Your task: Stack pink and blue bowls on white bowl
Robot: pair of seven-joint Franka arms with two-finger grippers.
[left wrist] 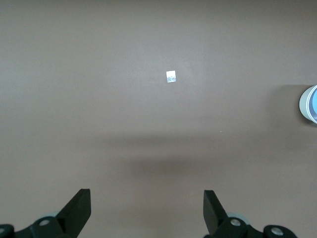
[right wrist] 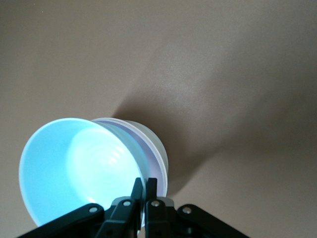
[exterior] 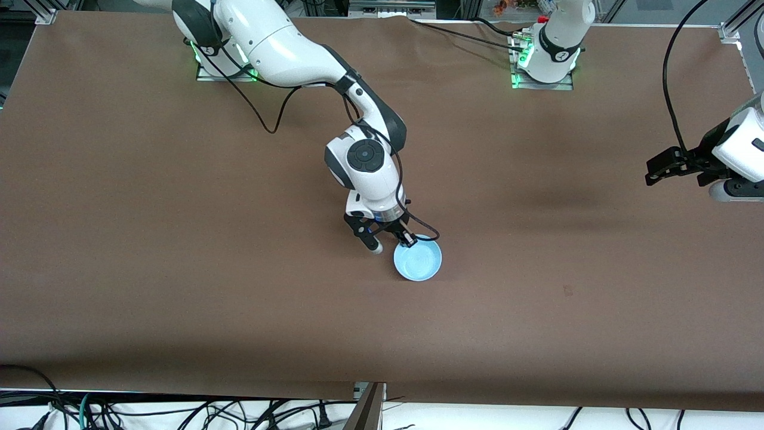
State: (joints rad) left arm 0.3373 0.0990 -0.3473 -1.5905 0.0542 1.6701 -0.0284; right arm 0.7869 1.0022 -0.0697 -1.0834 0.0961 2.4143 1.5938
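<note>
The light blue bowl sits mid-table, and my right gripper is shut on its rim at the edge farther from the front camera. In the right wrist view the blue bowl is tilted and sits partly inside the pale pink bowl. The pink bowl is nested in the white bowl. My right gripper pinches the blue rim between its fingers. My left gripper hovers open and empty over the left arm's end of the table. The left wrist view shows its fingers wide apart.
The brown table is bare around the bowl stack. The stack shows at the edge of the left wrist view. A small white square lies on the table below the left gripper. Cables hang past the table's front edge.
</note>
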